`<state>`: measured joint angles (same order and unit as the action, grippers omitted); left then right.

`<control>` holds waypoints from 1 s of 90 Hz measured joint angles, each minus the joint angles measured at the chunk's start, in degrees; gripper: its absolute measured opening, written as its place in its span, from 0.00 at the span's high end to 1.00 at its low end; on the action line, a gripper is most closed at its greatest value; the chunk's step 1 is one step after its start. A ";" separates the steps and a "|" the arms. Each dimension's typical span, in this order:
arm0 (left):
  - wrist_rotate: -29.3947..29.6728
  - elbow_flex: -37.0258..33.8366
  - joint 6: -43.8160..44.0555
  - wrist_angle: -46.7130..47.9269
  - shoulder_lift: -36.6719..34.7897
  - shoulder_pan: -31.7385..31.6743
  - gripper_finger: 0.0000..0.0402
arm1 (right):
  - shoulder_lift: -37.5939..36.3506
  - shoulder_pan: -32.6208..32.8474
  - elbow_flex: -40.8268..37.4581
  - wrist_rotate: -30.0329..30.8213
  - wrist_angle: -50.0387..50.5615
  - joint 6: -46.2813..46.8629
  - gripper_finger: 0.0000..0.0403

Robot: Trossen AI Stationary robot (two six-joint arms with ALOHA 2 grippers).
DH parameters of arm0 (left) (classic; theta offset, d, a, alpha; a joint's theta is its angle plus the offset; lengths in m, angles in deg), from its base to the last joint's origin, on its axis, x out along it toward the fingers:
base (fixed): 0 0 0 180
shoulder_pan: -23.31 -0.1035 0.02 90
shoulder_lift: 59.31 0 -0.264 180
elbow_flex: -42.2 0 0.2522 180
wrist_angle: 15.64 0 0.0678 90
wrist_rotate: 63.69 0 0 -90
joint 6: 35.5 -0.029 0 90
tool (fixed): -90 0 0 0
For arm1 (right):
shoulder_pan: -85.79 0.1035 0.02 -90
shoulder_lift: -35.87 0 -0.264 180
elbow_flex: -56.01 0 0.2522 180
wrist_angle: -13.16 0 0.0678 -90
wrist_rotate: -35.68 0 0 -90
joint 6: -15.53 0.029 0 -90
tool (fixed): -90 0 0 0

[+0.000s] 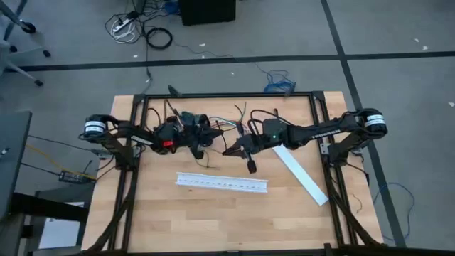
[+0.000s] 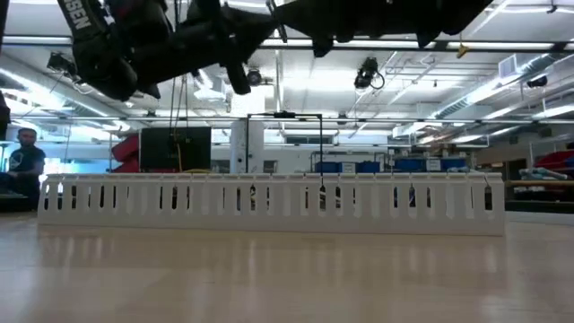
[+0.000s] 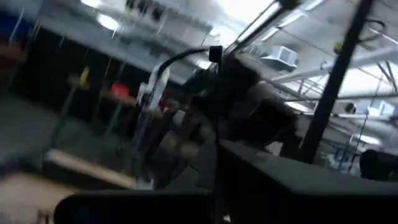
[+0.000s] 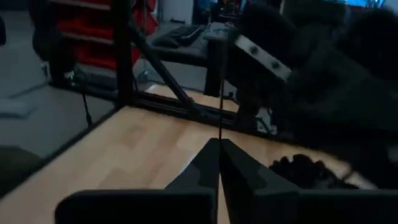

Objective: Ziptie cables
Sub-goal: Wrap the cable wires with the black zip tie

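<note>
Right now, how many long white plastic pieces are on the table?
2. The white slotted channel lies flat near the table's middle, below both grippers. A plain white strip lies slanted toward the right side, under the right arm. More could hide beneath the arms.

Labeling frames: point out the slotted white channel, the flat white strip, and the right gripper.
slotted white channel [image 1: 222,183]: high view, middle of its length.
flat white strip [image 1: 301,175]: high view, mid-strip.
right gripper [image 4: 219,146]: right wrist view, fingertips meeting.

Lighting: even, overhead; ceiling strip lights [image 2: 377,45] glare in low view. Shadows: soft on worktop [image 1: 213,213]. Blur: heavy in left wrist view; right wrist view dim.
</note>
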<state>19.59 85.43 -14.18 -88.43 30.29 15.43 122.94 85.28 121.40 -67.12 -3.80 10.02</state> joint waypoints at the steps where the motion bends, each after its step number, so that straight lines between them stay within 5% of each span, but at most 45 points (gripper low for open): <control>1: -0.01 0.00 -0.83 -0.02 -0.24 0.00 1.00 | 0.00 0.00 0.00 0.00 0.01 0.37 1.00; 40: 7.67 -0.02 -29.94 11.86 -6.84 4.06 1.00 | -0.04 1.59 -3.10 4.61 -0.78 7.50 1.00; 54: 12.93 -0.02 -31.78 13.50 -6.86 5.03 1.00 | -0.04 1.42 -4.13 4.44 -2.56 7.07 1.00; 90: 13.17 -0.02 -29.84 13.06 -6.91 5.87 1.00 | -0.02 0.96 -4.31 5.52 -2.81 2.42 0.93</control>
<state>32.76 85.41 -44.03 -75.36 23.38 21.29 122.91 86.24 117.10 -61.60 -6.61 12.44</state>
